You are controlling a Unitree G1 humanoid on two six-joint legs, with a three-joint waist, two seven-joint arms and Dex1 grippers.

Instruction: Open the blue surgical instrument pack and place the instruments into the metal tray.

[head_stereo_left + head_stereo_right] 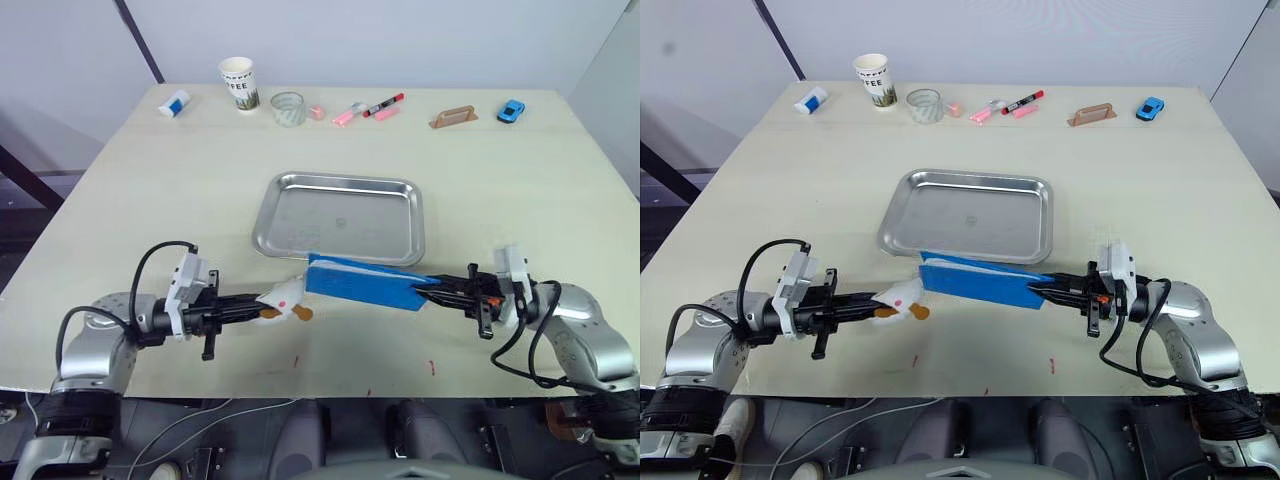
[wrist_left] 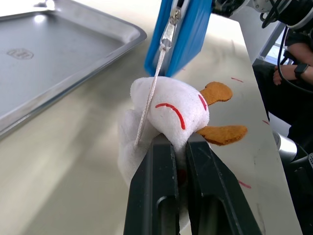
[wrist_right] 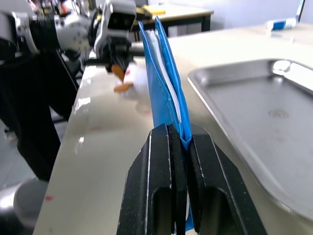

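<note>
While the flat blue fabric instrument pack (image 1: 365, 283) hangs stretched between the two arms just near of the shiny rectangular stainless steel tray (image 1: 340, 216), the step in hand looks like unzipping it. The left gripper (image 1: 268, 304) is pinched tight on a small white plush toy with orange feet (image 1: 284, 298), which is tied by a thin cord to the zip pull at the pack's left end. The right gripper (image 1: 428, 287) is clamped on the pack's right end, holding it on edge above the pale wooden table (image 1: 140, 190). The tray is bare, and no instruments can be seen yet, so the task appears to be at its start.

By my reading, the next move calls for the left arm to let go of the toy, the zip being already drawn to the pack's left end, while the right arm holds firm; a slack cord or a slipping toy would waste the pull.

From the left wrist view, the cord and metal zip pull (image 2: 168, 34) are plain, where the head views give little more than a white blob against the blue. From the right wrist view, the pale inner lining (image 3: 166, 81) between the two blue layers shows, with the fingers (image 3: 155, 181) closed on the pack's edge.

Along the far edge of the table stand a paper cup (image 1: 238, 83), a clear glass (image 1: 288, 108) and some markers (image 1: 368, 108), well apart from the work.
</note>
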